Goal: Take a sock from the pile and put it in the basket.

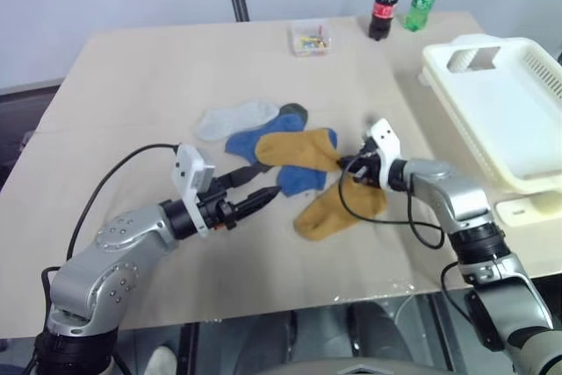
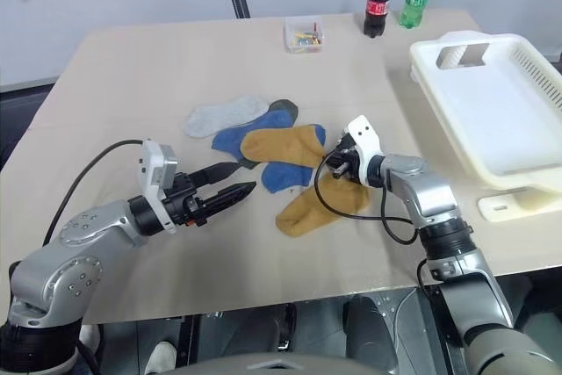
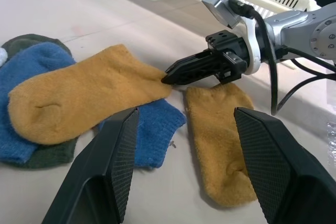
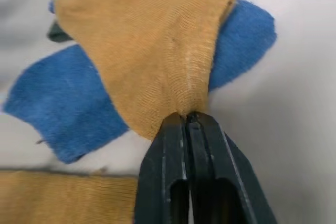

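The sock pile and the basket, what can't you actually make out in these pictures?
- Dark green sock: head views, mostly buried under the blue socks.
- Basket: its right side is cut off by the picture edge in the head views.
- Small clear box: contents too small to identify.
- Yellow sock: right wrist view, its pinched edge is hidden between the right gripper jaws.

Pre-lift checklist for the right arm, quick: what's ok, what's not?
1. Right gripper shut on the mustard sock: ok, fabric edge pinched.
2. Depth of pinch: cannot tell, only the sock's edge sits between the fingers.
3. Blue sock free of the grip: ok, it lies beneath, not pinched.
4. Left gripper clear: ok, open, off the pile.
5. Basket ready: ok, its floor is bare.
6. Second mustard sock clear: ok, lies apart from the fingertips.
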Controlling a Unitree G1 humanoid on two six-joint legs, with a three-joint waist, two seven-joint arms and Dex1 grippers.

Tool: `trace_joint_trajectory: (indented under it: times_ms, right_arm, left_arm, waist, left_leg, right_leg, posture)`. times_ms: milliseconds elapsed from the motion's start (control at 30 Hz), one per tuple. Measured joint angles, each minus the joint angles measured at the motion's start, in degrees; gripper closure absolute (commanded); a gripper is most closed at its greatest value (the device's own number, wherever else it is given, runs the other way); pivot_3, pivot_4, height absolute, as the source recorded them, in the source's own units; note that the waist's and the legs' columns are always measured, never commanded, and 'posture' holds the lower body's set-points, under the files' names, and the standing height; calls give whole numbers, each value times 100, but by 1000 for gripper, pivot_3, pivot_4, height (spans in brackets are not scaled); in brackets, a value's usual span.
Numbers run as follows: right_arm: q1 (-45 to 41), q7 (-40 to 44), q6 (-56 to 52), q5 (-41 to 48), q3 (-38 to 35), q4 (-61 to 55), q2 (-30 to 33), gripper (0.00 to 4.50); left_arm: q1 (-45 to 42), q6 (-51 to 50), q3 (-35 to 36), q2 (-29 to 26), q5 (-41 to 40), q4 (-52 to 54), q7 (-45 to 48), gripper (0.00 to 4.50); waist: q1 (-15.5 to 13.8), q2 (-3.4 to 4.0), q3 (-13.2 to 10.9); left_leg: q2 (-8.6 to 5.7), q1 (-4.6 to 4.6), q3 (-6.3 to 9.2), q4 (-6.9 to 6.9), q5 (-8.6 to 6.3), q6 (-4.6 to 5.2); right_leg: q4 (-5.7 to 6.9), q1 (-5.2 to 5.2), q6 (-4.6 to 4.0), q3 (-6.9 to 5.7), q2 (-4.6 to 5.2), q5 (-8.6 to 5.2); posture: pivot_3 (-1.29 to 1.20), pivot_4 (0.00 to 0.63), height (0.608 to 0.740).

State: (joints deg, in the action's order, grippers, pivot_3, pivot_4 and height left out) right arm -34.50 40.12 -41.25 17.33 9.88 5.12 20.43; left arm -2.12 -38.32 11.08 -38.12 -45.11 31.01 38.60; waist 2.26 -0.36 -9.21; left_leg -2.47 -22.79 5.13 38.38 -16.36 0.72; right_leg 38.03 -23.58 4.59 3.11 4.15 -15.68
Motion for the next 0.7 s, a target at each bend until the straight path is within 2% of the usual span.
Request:
trace_joint_trajectory:
  times_ms: [133, 267, 333, 433, 600, 700]
  right_arm:
    - [64, 44, -15, -8, 5, -83, 36, 4405]
    - [160, 208, -189, 143, -46, -514, 259, 4405]
    - [174, 339, -445, 358, -160, -904, 512, 4405]
    - [194, 499, -696, 573, -365, -1284, 896, 4405]
    - [586, 746, -1075, 767, -438, -1582, 1616, 4405]
    - [653, 732, -1104, 756, -437, -1582, 1718, 4405]
  left_arm:
    - [-42, 10, -5, 2, 33, -17, -1, 1377]
    - [-607, 431, -78, 409, 748, -593, -560, 1377]
    - [-787, 726, -337, 471, 1283, -1065, -675, 1377]
    - [-795, 926, -693, 613, 1651, -1488, -619, 1377]
    - [-1018, 1262, -1024, 835, 2021, -1892, -446, 1377]
    - [-1135, 1364, -1069, 904, 2096, -2044, -385, 1377]
  waist:
    - [0, 0, 0]
    - [-32, 0, 1]
    - [-29, 2, 1]
    - [-23, 1, 1]
    - [-49, -2, 2]
    - [-21, -2, 2]
  left_leg:
    - [-1, 0, 0, 0, 0, 0]
    - [-5, 0, 3, 3, 1, -1]
    - [-8, 0, 1, 2, 1, -1]
    - [-9, -3, 2, 1, 0, 0]
    - [-8, -5, 3, 5, 1, 1]
    - [-8, -1, 0, 6, 1, 1]
  right_leg:
    - [0, 0, 0, 0, 0, 0]
    - [3, 2, 0, -4, 1, 0]
    - [3, 1, 1, -2, 3, 0]
    - [-3, 1, 0, -1, 4, 0]
    - [3, 1, 1, -3, 6, 0]
    - [6, 1, 1, 1, 5, 1]
  posture:
    - [0, 150, 740]
    - [0, 150, 740]
    - [0, 150, 740]
    - [0, 150, 740]
    - [0, 150, 740]
    - [0, 150, 740]
